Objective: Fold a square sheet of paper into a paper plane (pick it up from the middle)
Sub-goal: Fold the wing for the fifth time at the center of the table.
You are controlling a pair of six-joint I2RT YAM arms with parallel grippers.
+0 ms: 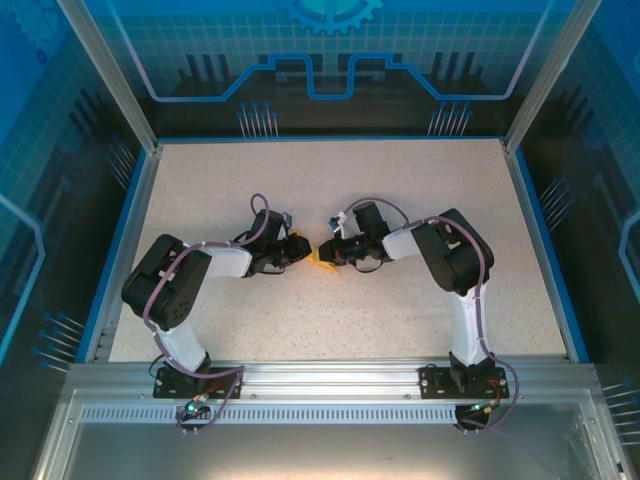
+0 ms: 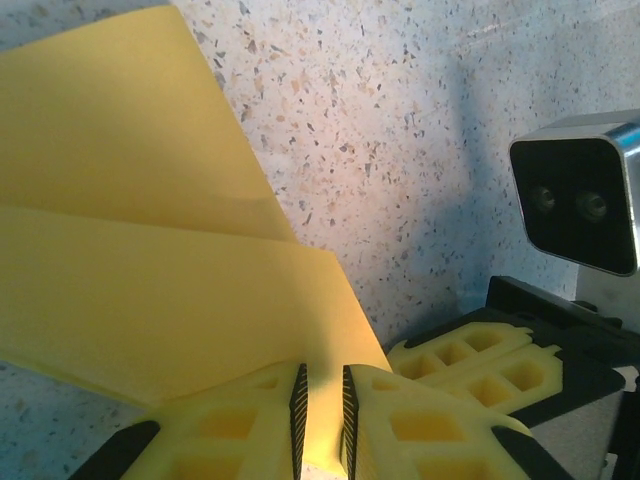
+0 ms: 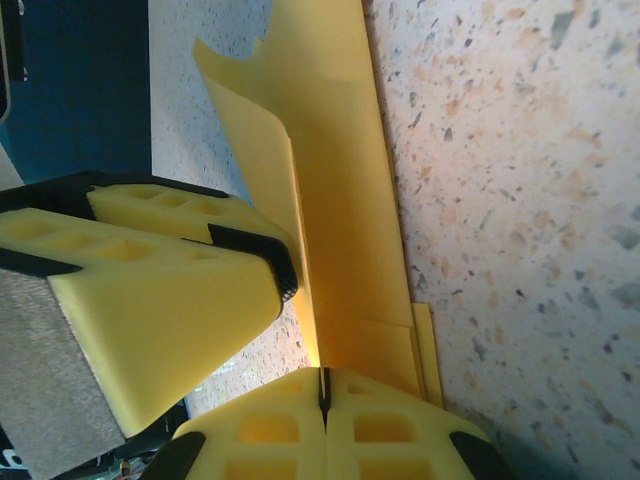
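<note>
The sheet of paper (image 1: 322, 262) is orange-yellow and folded into a narrow, layered, creased shape. It lies on the table between the two gripper tips. In the left wrist view the folded paper (image 2: 150, 250) spreads up and left. A flap of it runs into the narrow gap of my left gripper (image 2: 320, 415), whose pads stand slightly apart. My right gripper (image 3: 322, 395) is shut on the near end of the paper (image 3: 340, 200), and a thin yellow edge shows in the slit. The left fingers (image 3: 170, 300) reach the paper's raised fold from the left.
The speckled beige table (image 1: 400, 320) is ringed by a blue rim and aluminium frame posts. Both grippers (image 1: 303, 248) (image 1: 326, 250) nearly touch tip to tip at the table's middle. The right wrist camera (image 2: 580, 200) sits close to the left gripper.
</note>
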